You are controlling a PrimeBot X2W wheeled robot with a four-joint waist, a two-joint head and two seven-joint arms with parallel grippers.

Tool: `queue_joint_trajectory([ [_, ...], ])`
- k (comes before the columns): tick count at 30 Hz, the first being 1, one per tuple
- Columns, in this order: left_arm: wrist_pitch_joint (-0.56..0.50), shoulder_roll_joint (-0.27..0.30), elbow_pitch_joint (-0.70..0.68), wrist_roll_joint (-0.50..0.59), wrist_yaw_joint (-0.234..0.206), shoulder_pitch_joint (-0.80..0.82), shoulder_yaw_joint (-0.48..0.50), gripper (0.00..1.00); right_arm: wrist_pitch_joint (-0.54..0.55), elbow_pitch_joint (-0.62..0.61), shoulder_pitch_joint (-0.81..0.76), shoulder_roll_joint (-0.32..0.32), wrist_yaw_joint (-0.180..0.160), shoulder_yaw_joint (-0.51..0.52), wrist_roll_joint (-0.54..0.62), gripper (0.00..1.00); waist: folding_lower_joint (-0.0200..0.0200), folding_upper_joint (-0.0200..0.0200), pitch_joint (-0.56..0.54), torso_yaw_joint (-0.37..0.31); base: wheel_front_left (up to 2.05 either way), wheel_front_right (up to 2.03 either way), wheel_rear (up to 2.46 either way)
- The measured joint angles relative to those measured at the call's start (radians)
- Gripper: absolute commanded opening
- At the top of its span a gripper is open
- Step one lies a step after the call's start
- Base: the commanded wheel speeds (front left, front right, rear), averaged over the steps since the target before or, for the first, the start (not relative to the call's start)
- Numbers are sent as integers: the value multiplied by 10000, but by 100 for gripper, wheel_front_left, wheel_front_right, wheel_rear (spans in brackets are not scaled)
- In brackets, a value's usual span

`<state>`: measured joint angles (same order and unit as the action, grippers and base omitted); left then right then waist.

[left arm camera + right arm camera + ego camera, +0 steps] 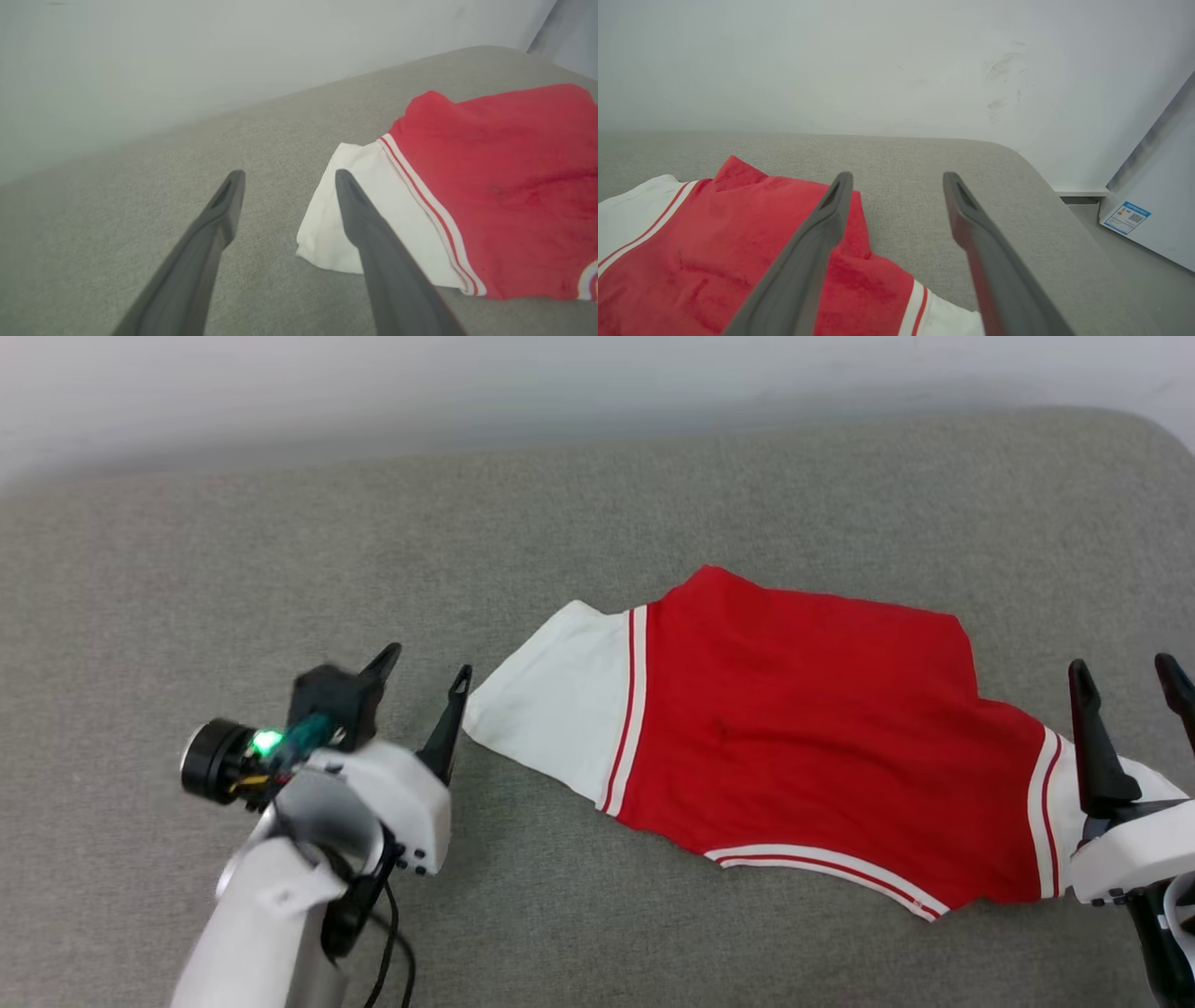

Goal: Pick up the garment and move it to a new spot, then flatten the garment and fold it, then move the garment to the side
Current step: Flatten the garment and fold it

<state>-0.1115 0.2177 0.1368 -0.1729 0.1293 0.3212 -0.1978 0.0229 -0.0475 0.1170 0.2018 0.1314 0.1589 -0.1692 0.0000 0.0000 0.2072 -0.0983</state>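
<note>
The red shirt [803,728] lies on the grey cushion [280,551], a bit to the right of the middle. It is not quite flat and has some wrinkles. A white sleeve [551,700] sticks out at its left end and the other sleeve [948,322] sticks out at its right end. Red and white stripes run along the edges. The left gripper [427,665] is just beside the left end of the shirt. Its two dark fingers are spread apart and hold nothing. In the left wrist view one finger [373,242] shows in front of the white sleeve, but I cannot tell if it touches the cloth. The right gripper [1122,665] is at the right end of the shirt, by the other sleeve. Its fingers are spread apart too, with nothing between them. Behind the cushion is a pale wall [373,383]. Past the cushion's round corner stands a white box [1157,186] with a small blue sticker [1125,217].
</note>
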Motion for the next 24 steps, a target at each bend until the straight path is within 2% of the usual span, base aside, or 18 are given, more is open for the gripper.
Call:
queue_joint_trajectory([
  [4,-1795,313,221,-476,0,751,-734,100,46,-113,-2,-94,0,-79,184,100,0,0,328,-175,0,0,0],
  [10,-3384,679,861,-412,-23,1248,-959,100,-33,-253,30,-217,0,-163,194,100,1,0,757,-447,0,0,0],
  [14,-3710,859,1248,-263,-75,1372,-1078,100,-48,-359,55,-339,0,-161,226,100,1,0,1042,-593,0,0,0],
  [22,-3561,880,1829,-153,-121,1612,-1338,100,-130,-397,58,-433,0,-125,395,100,0,0,1369,-664,0,0,0],
  [23,-3605,861,1864,-199,-119,1625,-1398,82,-130,-407,65,-441,0,-127,403,100,0,0,1393,-654,0,0,0],
  [24,-3607,857,1893,-268,-117,1661,-1444,35,-130,-416,73,-449,0,-121,405,100,0,0,1410,-640,0,0,0],
])
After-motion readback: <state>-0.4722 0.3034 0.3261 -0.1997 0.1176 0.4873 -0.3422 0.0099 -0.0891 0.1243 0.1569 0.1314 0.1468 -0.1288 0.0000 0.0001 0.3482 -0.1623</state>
